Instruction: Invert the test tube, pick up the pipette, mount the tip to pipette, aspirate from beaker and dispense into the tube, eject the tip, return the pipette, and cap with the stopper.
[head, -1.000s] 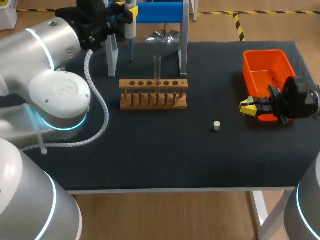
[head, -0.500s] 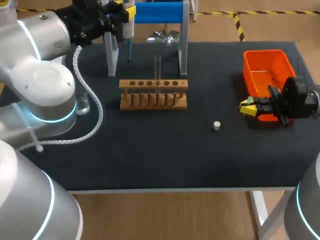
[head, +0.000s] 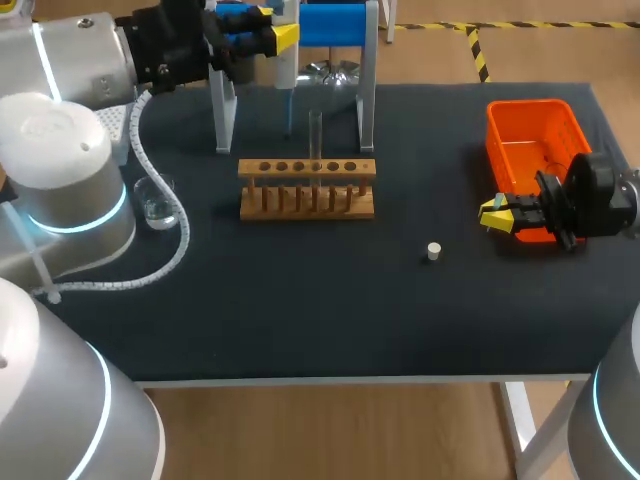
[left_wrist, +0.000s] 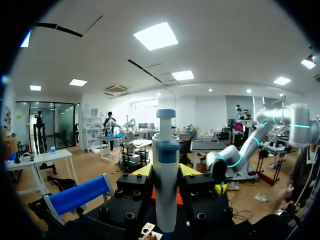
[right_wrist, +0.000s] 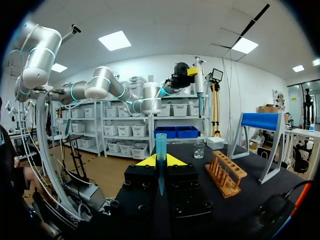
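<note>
My left gripper (head: 280, 38) is shut on the white and blue pipette (head: 287, 70), held upright in front of the blue-topped stand (head: 335, 25). The pipette's thin end hangs just left of the clear test tube (head: 315, 140). That tube stands upright in the wooden rack (head: 307, 188). In the left wrist view the pipette (left_wrist: 165, 170) fills the gap between the yellow fingers. My right gripper (head: 497, 214) hovers beside the orange bin (head: 535, 125), shut on a blue pipette tip (right_wrist: 160, 155). The beaker (head: 158, 203) stands at the left. The white stopper (head: 433, 251) lies on the mat.
The stand's legs (head: 366, 110) rise behind the rack. My left arm's cable (head: 175, 250) loops over the mat near the beaker. The right wrist view shows the rack (right_wrist: 227, 172), the beaker (right_wrist: 199, 150) and the raised pipette (right_wrist: 199, 80).
My left arm has carried the pipette to the right along the back, from the stand's left leg to just left of the test tube. The beaker came into view. The right arm stayed still.
</note>
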